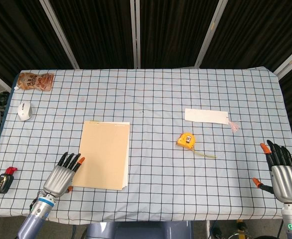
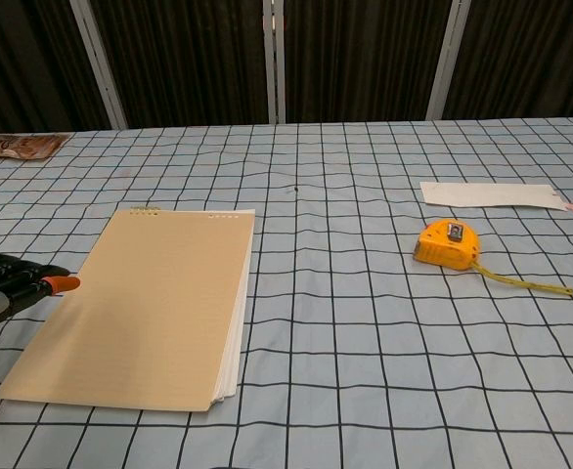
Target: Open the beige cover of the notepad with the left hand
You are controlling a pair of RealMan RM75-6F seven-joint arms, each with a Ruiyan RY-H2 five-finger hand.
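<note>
The notepad (image 1: 104, 154) (image 2: 150, 303) lies flat and closed on the checked tablecloth, its beige cover on top and white pages showing along its right edge. My left hand (image 1: 62, 177) (image 2: 3, 293) rests at the pad's lower left corner, open, fingers spread and pointing forward, its orange fingertips right beside the cover's left edge. My right hand (image 1: 281, 174) hovers open at the table's near right corner, holding nothing; the chest view does not show it.
A yellow tape measure (image 1: 186, 140) (image 2: 448, 244) and a white bookmark with tassel (image 1: 207, 116) (image 2: 487, 193) lie right of centre. A snack pouch (image 1: 35, 80), a white mouse (image 1: 24, 110) and a small black and red device (image 1: 4, 181) sit along the left side.
</note>
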